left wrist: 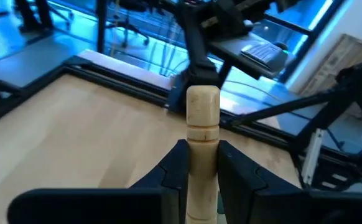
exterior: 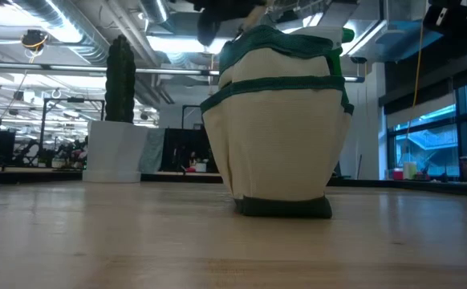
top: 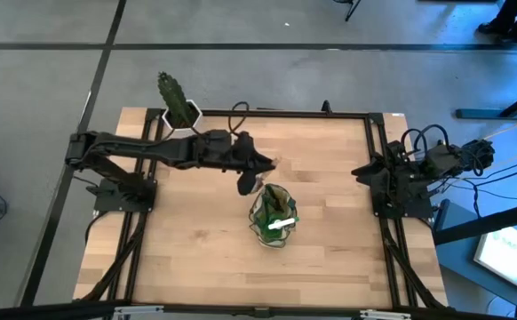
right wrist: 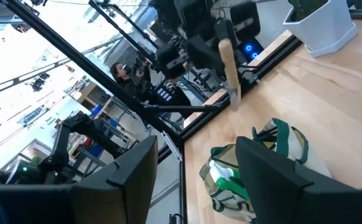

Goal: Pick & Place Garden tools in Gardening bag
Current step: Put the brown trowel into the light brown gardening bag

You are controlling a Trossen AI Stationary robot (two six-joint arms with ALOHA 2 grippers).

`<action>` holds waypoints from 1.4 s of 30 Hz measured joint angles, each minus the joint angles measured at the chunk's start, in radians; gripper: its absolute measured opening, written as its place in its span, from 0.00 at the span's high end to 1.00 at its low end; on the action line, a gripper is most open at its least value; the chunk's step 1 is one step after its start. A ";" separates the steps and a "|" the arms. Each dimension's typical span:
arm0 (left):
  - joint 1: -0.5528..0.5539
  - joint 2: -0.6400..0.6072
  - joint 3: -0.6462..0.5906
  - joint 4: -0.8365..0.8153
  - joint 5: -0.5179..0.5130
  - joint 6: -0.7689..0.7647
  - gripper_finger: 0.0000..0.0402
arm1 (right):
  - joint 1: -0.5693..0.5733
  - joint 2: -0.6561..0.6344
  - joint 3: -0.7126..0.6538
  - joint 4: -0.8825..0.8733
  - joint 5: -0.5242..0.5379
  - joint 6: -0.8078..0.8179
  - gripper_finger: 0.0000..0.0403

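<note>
The gardening bag [top: 274, 216] stands upright on its base at mid-table, and also shows in the low view [exterior: 278, 120]. A green spray bottle with a white nozzle [top: 282, 222] sticks out of its top. Just beyond the bag's far-left side, my left gripper [top: 263, 164] is up in the air, shut on a wooden-handled tool [right wrist: 228, 59]. The tool's head is hidden. My right gripper [right wrist: 196, 180] waits open at the table's right edge [top: 365, 169], holding nothing. My left gripper pinches the tool's wooden handle [left wrist: 203, 152] between its two fingers [left wrist: 176, 168], a little back from the rounded free end [left wrist: 203, 102]. The fingers lie across the handle, pointing roughly level toward the table's right. The free end sticks out past the fingers. The tool is clear of table and bag.
A cactus in a white pot [top: 180, 108] stands at the far edge behind my left arm. A dark frame rail [top: 369, 151] runs round the wooden tabletop. Bare wood lies to the left, right and near side of the bag.
</note>
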 joint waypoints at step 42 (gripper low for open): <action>-0.317 0.428 -0.001 0.563 -0.968 -0.086 0.87 | 0.000 0.000 0.000 0.000 -0.089 -0.036 0.45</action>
